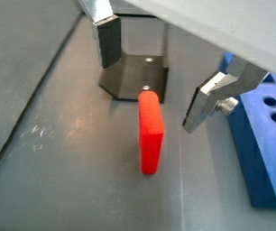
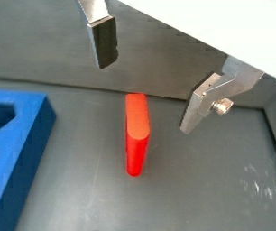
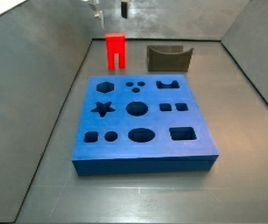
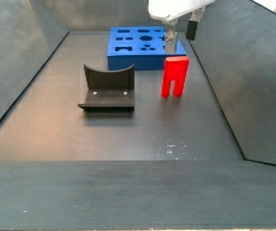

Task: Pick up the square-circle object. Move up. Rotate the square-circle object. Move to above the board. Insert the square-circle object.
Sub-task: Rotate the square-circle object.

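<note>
The square-circle object (image 3: 116, 51) is a bright red peg with a lengthwise groove, standing upright on the floor beside the dark grey holder (image 3: 168, 58). It shows in both side views (image 4: 176, 76) and both wrist views (image 1: 151, 135) (image 2: 135, 137). My gripper (image 3: 110, 10) hangs open directly above the peg, with its fingers (image 1: 109, 43) clear of the peg's top and nothing between them. It also shows in the side view (image 4: 181, 31) and both wrist views (image 1: 151, 96) (image 2: 147, 97). The blue board (image 3: 119, 124) with shaped holes lies flat beside the peg.
The grey U-shaped holder (image 4: 108, 88) stands empty next to the peg and behind it in a wrist view (image 1: 138, 77). The board also shows in other views (image 4: 126, 56) (image 1: 267, 144) (image 2: 8, 167). Sloped grey walls (image 3: 49, 61) enclose the floor.
</note>
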